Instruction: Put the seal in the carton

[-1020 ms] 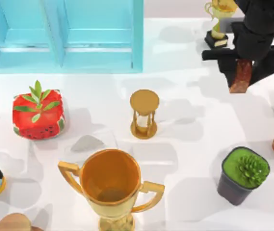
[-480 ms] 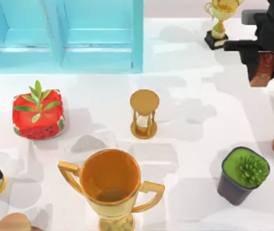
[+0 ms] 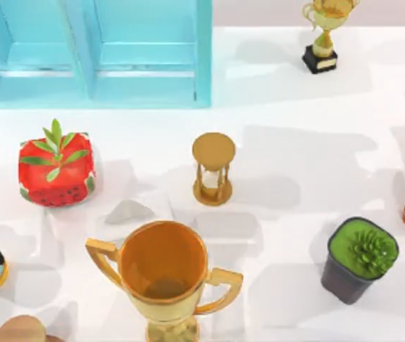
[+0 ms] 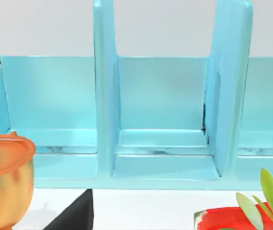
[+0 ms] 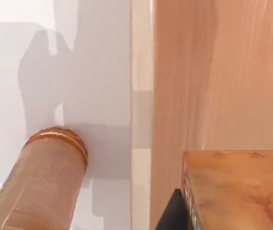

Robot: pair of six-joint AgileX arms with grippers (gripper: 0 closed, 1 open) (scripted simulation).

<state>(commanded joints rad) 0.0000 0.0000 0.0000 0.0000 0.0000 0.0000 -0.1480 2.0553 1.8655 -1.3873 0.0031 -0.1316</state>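
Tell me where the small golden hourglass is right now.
In the top view, the small golden hourglass stands upright near the table's middle, between the red watermelon-patterned block to its left and the big gold trophy cup in front.

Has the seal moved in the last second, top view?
Yes. It was beside the small trophy at the table's far right, then was carried further right and out of the top view. The right wrist view has the seal close up.

A gold hourglass stands on the white bench. Left of it sits a red watermelon-patterned block with green leaves; behind it, a pale blue rack. Nearer is a gold trophy cup. Right of the hourglass, a green succulent in a dark pot. The seal is mottled orange-brown.
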